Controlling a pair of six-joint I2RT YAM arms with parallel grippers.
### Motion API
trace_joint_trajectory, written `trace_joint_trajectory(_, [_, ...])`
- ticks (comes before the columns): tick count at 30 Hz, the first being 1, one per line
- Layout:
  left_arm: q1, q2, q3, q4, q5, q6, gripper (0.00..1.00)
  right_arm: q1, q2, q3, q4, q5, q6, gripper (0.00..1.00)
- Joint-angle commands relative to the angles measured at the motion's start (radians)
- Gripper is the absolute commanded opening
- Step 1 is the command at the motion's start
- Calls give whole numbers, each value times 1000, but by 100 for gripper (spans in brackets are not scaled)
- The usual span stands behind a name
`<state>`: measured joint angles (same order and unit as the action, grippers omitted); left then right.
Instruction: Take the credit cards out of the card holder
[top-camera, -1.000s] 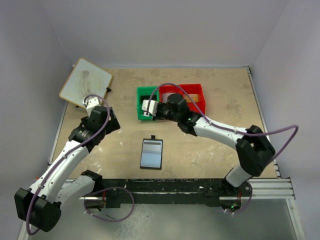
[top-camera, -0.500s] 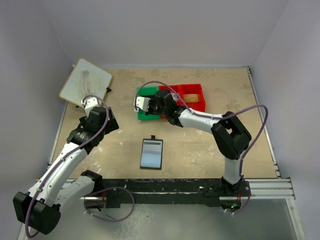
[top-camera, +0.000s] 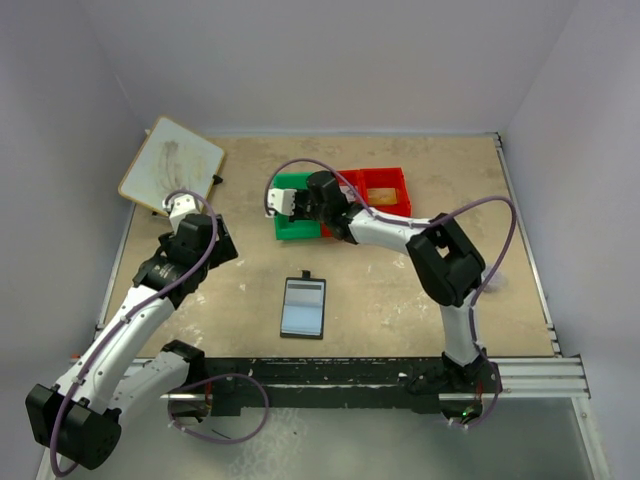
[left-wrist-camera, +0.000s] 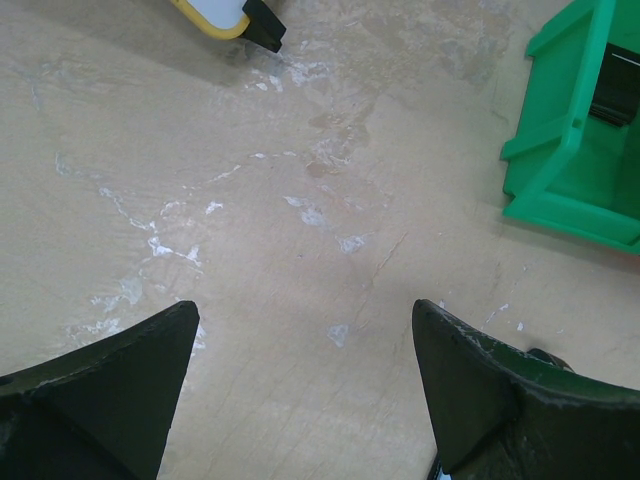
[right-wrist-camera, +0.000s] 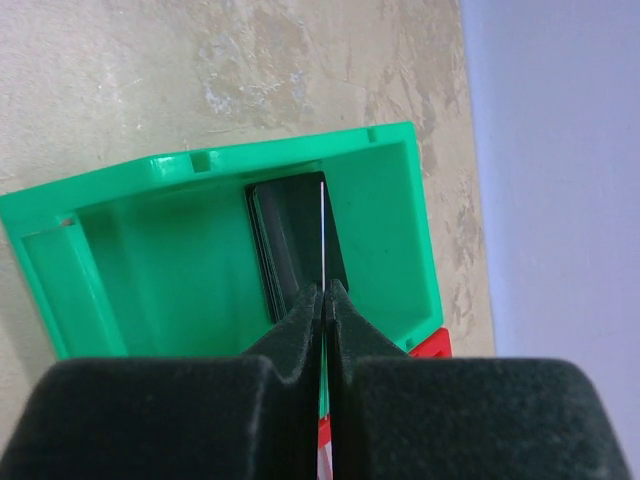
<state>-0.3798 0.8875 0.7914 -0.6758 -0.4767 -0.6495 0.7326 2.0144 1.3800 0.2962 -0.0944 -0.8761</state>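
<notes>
Stretching between pale lilac walls (top-camera: 330, 60), a scuffed, white-streaked beige tabletop (top-camera: 380, 300).

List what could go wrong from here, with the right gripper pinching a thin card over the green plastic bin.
1. The right gripper pinches the thin flat card edge-on by one end. Released like this, it may lean on the dark cards inside, or on the wall of the green plastic bin, instead of lying flat.
2. The gripper hangs close to the red plastic bin; a slip might drop the card there.
</notes>
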Motion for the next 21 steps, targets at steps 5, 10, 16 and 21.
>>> trace_joint_trajectory(5, [7, -17, 35, 19, -7, 23, 85, -12, 74, 117, 15, 29, -70, 0])
trace_joint_trajectory(10, [6, -15, 35, 21, -1, 24, 85, -14, 116, 155, 21, 47, -90, 0])
trace_joint_trajectory(16, [9, -17, 35, 22, 5, 27, 85, -19, 153, 199, -9, 40, -100, 0])
trace_joint_trajectory(21, [8, -23, 33, 27, 10, 28, 85, -20, 179, 217, 5, 51, -115, 0])
